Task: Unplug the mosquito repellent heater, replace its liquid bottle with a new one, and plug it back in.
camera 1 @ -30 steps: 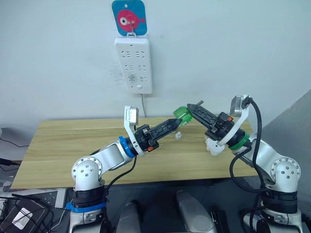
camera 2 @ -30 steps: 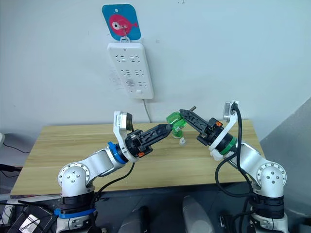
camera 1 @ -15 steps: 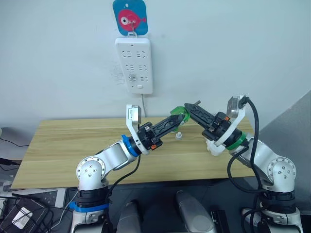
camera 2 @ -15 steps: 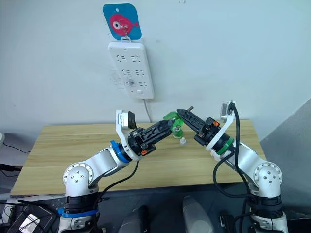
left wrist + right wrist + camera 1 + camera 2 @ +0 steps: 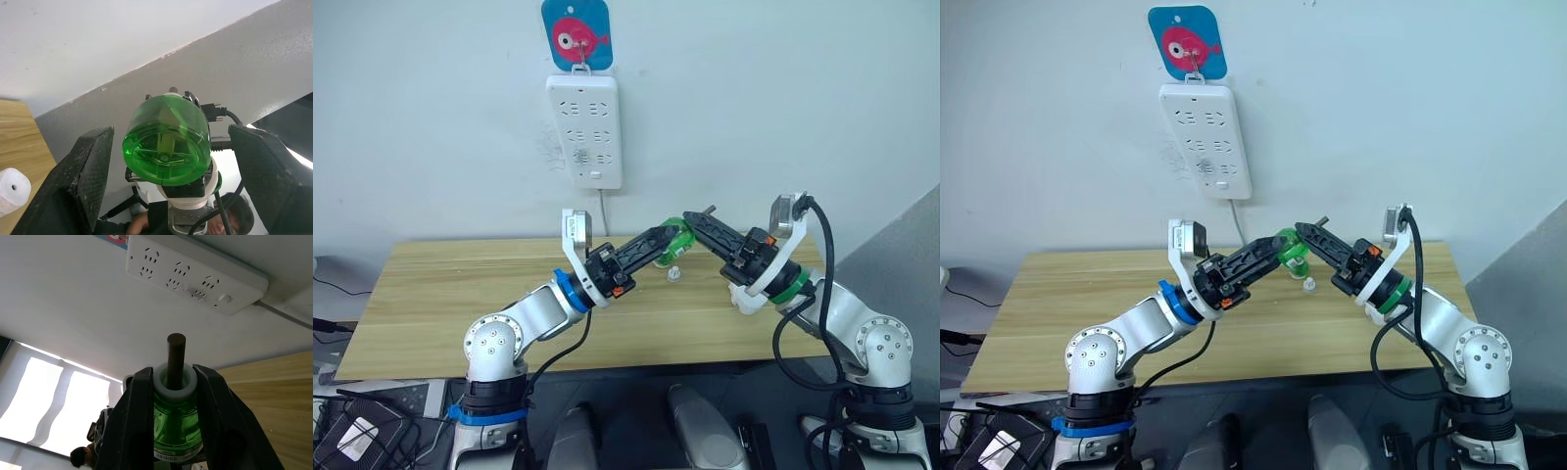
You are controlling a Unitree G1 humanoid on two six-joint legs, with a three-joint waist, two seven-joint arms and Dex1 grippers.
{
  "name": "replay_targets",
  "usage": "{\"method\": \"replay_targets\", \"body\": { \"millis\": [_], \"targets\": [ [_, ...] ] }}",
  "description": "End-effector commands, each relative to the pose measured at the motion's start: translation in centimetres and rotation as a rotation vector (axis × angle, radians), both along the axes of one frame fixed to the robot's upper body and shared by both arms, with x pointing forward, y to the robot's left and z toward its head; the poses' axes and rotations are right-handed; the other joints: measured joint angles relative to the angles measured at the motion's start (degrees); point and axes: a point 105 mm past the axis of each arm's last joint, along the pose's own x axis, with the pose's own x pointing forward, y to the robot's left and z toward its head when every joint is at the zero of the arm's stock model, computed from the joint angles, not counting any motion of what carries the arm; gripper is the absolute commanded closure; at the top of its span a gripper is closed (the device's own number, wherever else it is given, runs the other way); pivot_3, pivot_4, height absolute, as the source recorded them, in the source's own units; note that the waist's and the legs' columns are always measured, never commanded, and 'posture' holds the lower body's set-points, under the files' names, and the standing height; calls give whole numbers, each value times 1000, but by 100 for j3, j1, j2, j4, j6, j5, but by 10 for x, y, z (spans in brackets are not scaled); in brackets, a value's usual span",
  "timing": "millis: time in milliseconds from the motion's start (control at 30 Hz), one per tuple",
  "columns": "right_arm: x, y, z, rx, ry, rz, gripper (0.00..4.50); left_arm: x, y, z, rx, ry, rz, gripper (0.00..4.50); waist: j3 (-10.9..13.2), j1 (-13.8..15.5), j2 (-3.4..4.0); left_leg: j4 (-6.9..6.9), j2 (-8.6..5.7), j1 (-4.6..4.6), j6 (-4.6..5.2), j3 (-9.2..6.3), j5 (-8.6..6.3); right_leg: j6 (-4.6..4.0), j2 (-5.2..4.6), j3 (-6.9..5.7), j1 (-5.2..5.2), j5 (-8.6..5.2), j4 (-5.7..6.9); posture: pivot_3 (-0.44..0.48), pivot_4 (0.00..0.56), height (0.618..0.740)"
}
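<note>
A green liquid bottle (image 5: 678, 235) hangs in the air above the back of the wooden table (image 5: 460, 284). My right gripper (image 5: 691, 224) is shut on its white neck (image 5: 174, 380), from which a dark wick sticks out. My left gripper (image 5: 667, 236) comes from the other side and is open, its fingers (image 5: 85, 171) spread on either side of the bottle's round base (image 5: 166, 140) without touching it. The mosquito repellent heater lies on the table, partly hidden under my right gripper.
A white power strip (image 5: 584, 131) hangs on the wall under a blue fish card (image 5: 576, 34), with nothing plugged into it. A small white cap-like piece (image 5: 674, 274) lies on the table below the grippers. Cables and a bag lie on the floor at the left.
My left gripper has moved only slightly near the bottle's base. The right gripper has kept the bottle almost still.
</note>
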Motion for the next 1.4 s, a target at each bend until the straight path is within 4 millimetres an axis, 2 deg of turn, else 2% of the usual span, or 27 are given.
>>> {"method": "replay_targets", "body": {
  "millis": [33, 67, 167, 267, 333, 700, 900, 1067, 1400],
  "targets": [
    [-9, 3, 13, 28, -56, 34, 3698, -3, -3, 8, -13, -34, -23, 507, 0, 1, 0, 0, 0, -2, 0, -1, 0, 0, 0, 0, 0, 0, -1, -255, 187, 740],
    [-9, 3, 13, 28, -56, 35, 3698, -3, -4, 7, -12, -33, -26, 507, 0, 3, 0, 0, 0, -3, 0, -1, 0, 0, 0, 0, 0, 0, -4, -255, 187, 740],
    [-10, 4, 14, 30, -58, 38, 3698, -2, -6, 6, -13, -26, -30, 1115, 0, 4, 1, 0, -1, -10, 1, -4, -1, 2, 0, -1, -1, 2, -15, -256, 188, 740],
    [-11, 4, 14, 32, -60, 43, 3698, 0, -6, 6, -18, -20, -26, 2049, 0, 9, 1, 0, -1, -17, 4, -4, -2, 3, 0, -1, -4, 3, -21, -256, 190, 740],
    [-12, 5, 14, 35, -61, 48, 3698, 1, -7, 7, -19, -21, -23, 2182, 0, 18, 1, 0, -1, -21, 4, -7, -2, 3, 0, -3, -7, 3, -21, -256, 193, 740],
    [-18, 7, 13, 17, -75, 84, 3698, 2, -10, 2, -5, -5, -14, 2183, 0, 22, 1, 1, -2, -23, 5, -8, -3, 3, 0, -2, -7, 3, -21, -251, 193, 740],
    [-18, 8, 12, 5, -78, 86, 3698, 5, -11, 2, -32, 82, 9, 2183, 0, 47, 1, 1, -1, -24, 5, -9, -3, 3, 0, -3, -7, 3, -22, -250, 195, 740],
    [-18, 8, 10, -1, -78, 86, 3698, 2, -11, 6, -14, 65, 30, 594, -1, 64, 2, 1, -1, -23, 5, -9, -3, 3, 1, -3, -7, 4, -21, -250, 196, 740],
    [-16, 7, 9, 4, -80, 71, 3698, -12, -11, 10, -45, 67, -29, 544, -1, 147, 2, 1, -3, -27, 5, -9, -3, 3, 1, -2, -7, 4, -25, -251, 196, 740]
  ]
}}
